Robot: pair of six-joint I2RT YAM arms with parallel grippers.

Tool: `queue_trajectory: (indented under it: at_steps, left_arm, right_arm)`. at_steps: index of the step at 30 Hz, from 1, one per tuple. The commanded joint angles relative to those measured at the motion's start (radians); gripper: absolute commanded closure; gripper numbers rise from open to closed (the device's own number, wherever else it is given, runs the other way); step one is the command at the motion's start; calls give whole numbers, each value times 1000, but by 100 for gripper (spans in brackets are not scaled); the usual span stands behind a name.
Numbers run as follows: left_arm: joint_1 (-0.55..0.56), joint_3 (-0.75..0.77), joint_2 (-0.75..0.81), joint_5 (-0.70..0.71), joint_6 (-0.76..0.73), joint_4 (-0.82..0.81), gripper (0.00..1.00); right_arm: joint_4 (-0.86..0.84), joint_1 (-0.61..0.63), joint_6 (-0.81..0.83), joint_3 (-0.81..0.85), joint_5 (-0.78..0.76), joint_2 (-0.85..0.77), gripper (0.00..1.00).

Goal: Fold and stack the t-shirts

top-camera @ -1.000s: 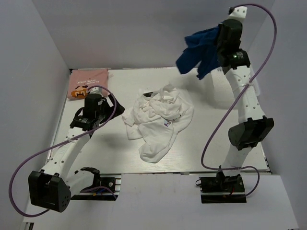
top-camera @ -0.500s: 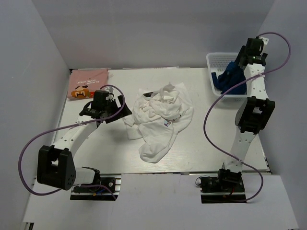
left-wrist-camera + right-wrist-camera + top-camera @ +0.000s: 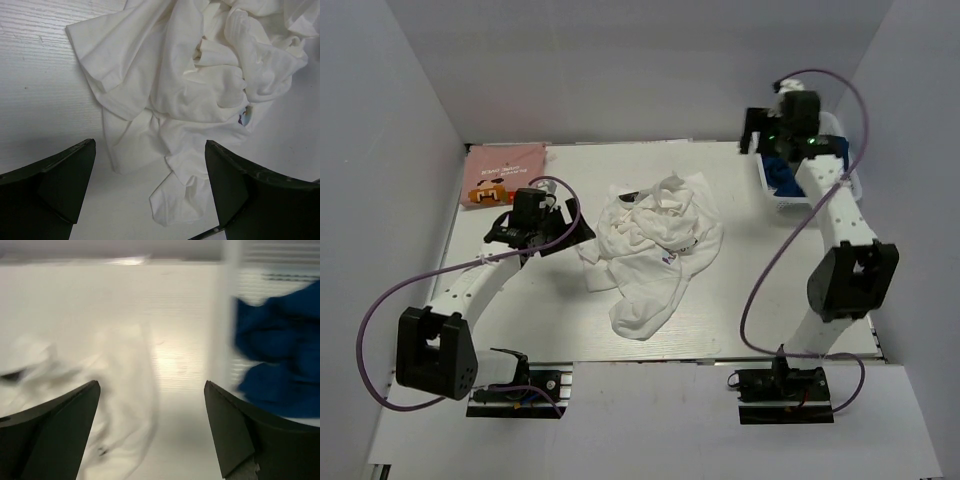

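A crumpled heap of white t-shirts (image 3: pixel 655 245) lies mid-table, a small coloured mark (image 3: pixel 670 258) showing on it. My left gripper (image 3: pixel 575 232) stands open at the heap's left edge, and white cloth (image 3: pixel 200 85) fills the left wrist view beyond the empty left gripper (image 3: pixel 150 190). A folded pink t-shirt (image 3: pixel 505 170) with brown print rests at the back left. The navy t-shirt (image 3: pixel 782 172) lies bunched in the basket. My right gripper (image 3: pixel 752 130) hovers open and empty just left of it. In the blurred right wrist view I see navy cloth (image 3: pixel 280 350) to the right of the right gripper (image 3: pixel 152 430).
The white lattice basket (image 3: pixel 848 182) stands at the back right corner; its wall (image 3: pixel 227 315) is a pale blur in the right wrist view. Grey walls close the table on three sides. Purple cables loop off both arms.
The right gripper carried the navy t-shirt down from high up, let it go in the basket, opened and swung left. The left gripper moved right to the white heap's edge.
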State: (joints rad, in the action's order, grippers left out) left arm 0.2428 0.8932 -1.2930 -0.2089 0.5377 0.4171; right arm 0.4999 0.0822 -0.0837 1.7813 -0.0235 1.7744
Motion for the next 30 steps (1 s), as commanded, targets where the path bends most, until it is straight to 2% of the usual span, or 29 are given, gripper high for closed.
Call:
queue_trajectory:
  at_steps: [1,6,11,14,16,19,20,21,23,24,25,28,30]
  left_arm:
    - [4,15,64,9,-15,0,0]
    - [4,-22,155,112,70,91,0]
    - [4,-43,225,140,79,132,0]
    - [4,-54,235,129,88,132,0]
    - [4,-66,235,118,88,123,0]
    - [4,-77,235,118,88,123,0]
    - [4,-77,235,118,97,123,0]
    - [4,-77,235,118,97,123,0]
    - [4,-77,235,118,97,123,0]
    - [4,-77,245,118,97,123,0]
    - [4,-77,245,118,97,123,0]
    - [4,-77,258,118,97,105,0]
    - [4,-77,267,97,97,92,0]
  right_arm:
    - [-149,215,-48,-304,93,-140,10]
    - [-227,494,-91,-544,76,-240,10]
    - [-227,657,-157,-745,-8,-296,10]
    - [-218,734,-194,-789,-65,-253,10]
    - [-222,772,-205,-784,-91,-162,10]
    - [-312,810,-182,-764,-156,-61,11]
    - [-326,815,-179,-760,-203,-43,16]
    - [-299,821,-179,-708,-254,8,40]
    - [-250,827,-189,-656,-294,29,78]
    - [-235,830,-194,-595,-312,10,91]
    - [-197,831,-198,-582,-317,-9,100]
    - [-147,832,-200,-494,-383,-172,100]
    - [-136,832,-189,-418,-411,-225,100]
